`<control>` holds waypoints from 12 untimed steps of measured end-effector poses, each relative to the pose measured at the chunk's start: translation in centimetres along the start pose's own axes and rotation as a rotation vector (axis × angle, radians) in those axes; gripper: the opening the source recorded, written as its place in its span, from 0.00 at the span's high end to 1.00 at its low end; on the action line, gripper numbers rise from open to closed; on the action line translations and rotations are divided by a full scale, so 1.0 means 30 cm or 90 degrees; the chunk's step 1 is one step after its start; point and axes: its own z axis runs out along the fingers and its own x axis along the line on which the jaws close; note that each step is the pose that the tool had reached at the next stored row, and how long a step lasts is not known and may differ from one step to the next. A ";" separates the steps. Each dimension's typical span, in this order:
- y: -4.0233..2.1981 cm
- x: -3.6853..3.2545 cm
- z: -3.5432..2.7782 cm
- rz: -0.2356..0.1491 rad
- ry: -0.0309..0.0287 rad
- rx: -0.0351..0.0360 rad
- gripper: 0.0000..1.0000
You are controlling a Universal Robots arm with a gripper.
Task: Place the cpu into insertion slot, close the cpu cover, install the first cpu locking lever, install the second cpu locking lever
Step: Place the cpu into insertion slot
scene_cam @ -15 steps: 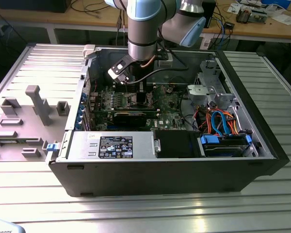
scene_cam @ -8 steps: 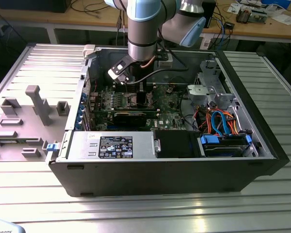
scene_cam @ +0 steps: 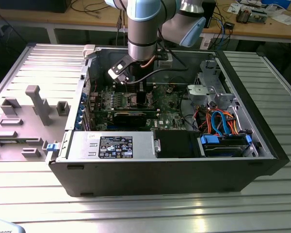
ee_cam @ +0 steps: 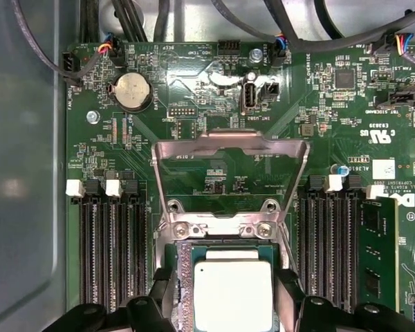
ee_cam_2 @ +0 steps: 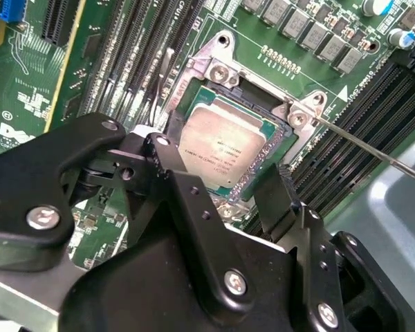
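Silver-grey and square, the cpu lies flat in its socket, directly between the two black fingers of my gripper. The fingers are spread a little wider than the chip, one along each of two opposite edges. In the first wrist view I see a thin gap at either side, and as far as I can see nothing is gripped.

Beyond the fingertips the cpu cover stands tilted up on its hinge. The green motherboard shows through its square opening, so the socket is uncovered from above. Black memory slots run close alongside each finger, leaving me little sideways room.

In the second wrist view a thin locking lever juts away from the socket corner, past one finger. In the exterior view the arm reaches straight down into the open computer case.
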 end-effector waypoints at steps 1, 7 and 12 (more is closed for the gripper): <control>0.000 0.002 0.000 0.000 0.0000 0.0000 0.32; 0.000 0.008 0.002 0.002 0.0001 0.0000 0.32; 0.000 0.009 0.002 0.002 0.0001 0.0000 0.31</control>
